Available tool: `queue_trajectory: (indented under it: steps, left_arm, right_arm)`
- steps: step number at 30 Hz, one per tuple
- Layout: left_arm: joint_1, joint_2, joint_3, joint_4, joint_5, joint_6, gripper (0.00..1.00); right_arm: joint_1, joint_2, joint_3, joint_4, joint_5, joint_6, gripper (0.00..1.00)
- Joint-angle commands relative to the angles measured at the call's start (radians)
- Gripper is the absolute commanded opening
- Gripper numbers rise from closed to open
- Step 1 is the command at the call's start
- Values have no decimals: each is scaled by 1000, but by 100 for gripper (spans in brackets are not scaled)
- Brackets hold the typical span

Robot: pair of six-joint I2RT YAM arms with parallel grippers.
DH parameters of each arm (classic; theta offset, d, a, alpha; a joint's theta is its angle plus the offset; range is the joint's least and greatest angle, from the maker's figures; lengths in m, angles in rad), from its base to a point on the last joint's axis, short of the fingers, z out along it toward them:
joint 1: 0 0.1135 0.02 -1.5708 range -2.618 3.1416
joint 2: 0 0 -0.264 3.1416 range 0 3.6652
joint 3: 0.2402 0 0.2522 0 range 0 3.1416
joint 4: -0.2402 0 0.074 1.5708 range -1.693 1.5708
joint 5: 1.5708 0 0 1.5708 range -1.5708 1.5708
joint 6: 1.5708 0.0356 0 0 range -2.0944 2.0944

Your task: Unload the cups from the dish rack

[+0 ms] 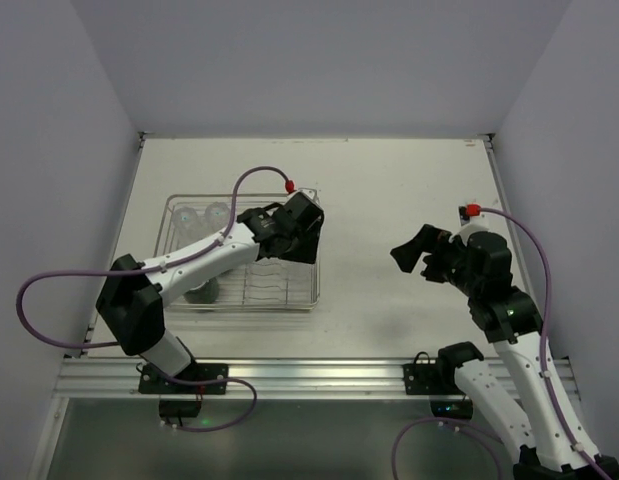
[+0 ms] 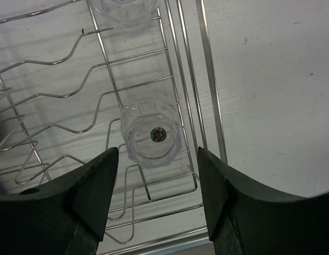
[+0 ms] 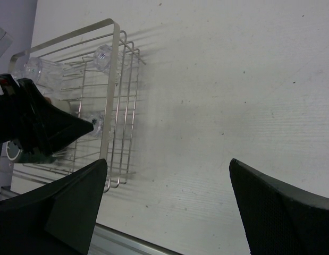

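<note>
Spotted a clear tumbler [image 2: 151, 135] standing inside the dish rack [image 2: 209, 95], tucked close to a corner and just beside the side wires on the right arm's side. Couldn't tell mouth-up from base-up through the clear wall. Noticed a second clear tumbler [image 1: 189, 215] at the far-left end and a dark mug [image 1: 202, 292] at the near-left, both in the rack as well.

Caught the left gripper [image 2: 156, 186] hanging right over that corner tumbler, jaws part open and gripping nothing, with the cup showing between the two fingers. Saw the right gripper [image 3: 169, 202] spread wide, empty, out over the table [image 1: 389, 180] well apart from the rack.

Figured this for the line-up before the grab. Would have centred the fingers on the tumbler first, then dropped straight down. Would have watched the outer finger, given how little room there seemed to be on the side-wire side. Would have closed gently, since clear walls looked slippery, and lifted straight up past the wires before swinging sideways.

Found no brand, label or readable writing anywhere. Only made out a tiny multicoloured dot at the tumbler's centre, too small to read.
</note>
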Motion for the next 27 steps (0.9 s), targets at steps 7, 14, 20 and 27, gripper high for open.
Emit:
queue_trajectory:
  steps: [7,14,20,27]
  left_arm:
    - [34,29,13,32,-6,-10,65]
    - [34,42,11,33,9,-10,65]
    - [34,63,1,38,3,-7,66]
    - [34,98,-7,44,0,-7,66]
  right_arm:
    - [-2,-13,0,23,8,-1,99]
    - [-2,-7,-8,30,10,-3,99]
    - [-4,-4,-18,47,-2,2,99]
    - [-4,-4,-20,44,5,-4,99]
